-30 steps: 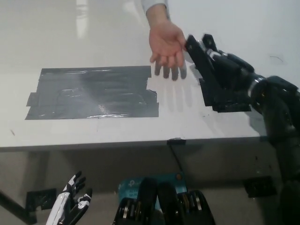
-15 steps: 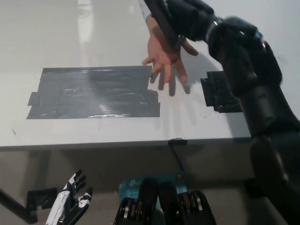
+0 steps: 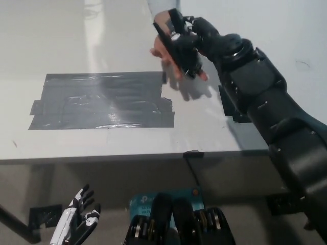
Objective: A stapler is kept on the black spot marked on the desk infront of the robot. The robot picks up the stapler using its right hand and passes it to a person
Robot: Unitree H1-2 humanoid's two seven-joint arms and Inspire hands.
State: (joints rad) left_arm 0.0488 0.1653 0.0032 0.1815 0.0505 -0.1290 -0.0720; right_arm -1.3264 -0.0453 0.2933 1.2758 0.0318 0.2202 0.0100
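While over person's palm (image 3: pixel 162 51) | right robot hand (image 3: pixel 186 43) releases stapler (image 3: pixel 172 47) | left robot hand (image 3: pixel 76 222) spread

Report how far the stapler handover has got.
Done: the stapler is off the small black spot at the desk's right and lifted clear of the white desk. In hand: the right hand opens to release it into the person's open hand. Left: draw the right hand clear. The left hand rests low, open, below the desk edge.
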